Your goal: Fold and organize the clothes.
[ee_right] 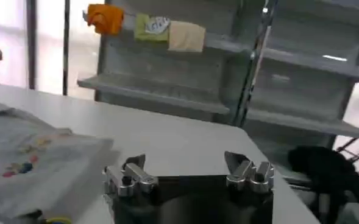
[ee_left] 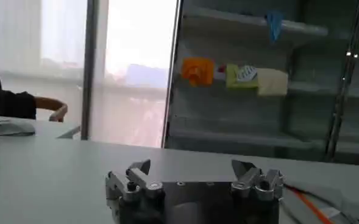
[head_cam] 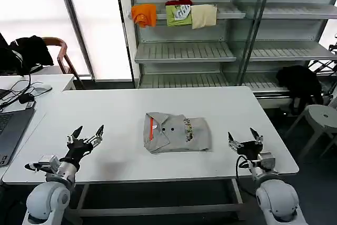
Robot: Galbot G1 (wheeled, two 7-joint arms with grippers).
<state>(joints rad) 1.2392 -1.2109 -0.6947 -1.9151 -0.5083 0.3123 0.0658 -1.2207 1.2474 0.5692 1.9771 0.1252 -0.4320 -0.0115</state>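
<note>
A long white table (head_cam: 121, 114) runs across a bright room, with tall windows at the far left and grey metal shelving (head_cam: 184, 51) behind it. On an upper shelf sit three folded garments side by side: orange (head_cam: 144, 14), green (head_cam: 179, 13) and cream (head_cam: 204, 15). A laptop (head_cam: 11, 130) and cables lie on a second desk at the far left, beside a wooden chair draped in black clothing (head_cam: 29, 51). More black clothing (head_cam: 300, 81) hangs over a seat at the right, near a grey stool (head_cam: 322, 117).

A folded grey shirt lies in the middle of the table, an orange-lined collar and dark buttons showing at the left and a small multicoloured print at the right. How many layers the fold has is hard to make out.

The left gripper (head_cam: 88, 134) hovers over the table's near left, fingers spread and empty. The right gripper (head_cam: 242, 136) hovers near the right edge, just beside the shirt, also spread and empty.
</note>
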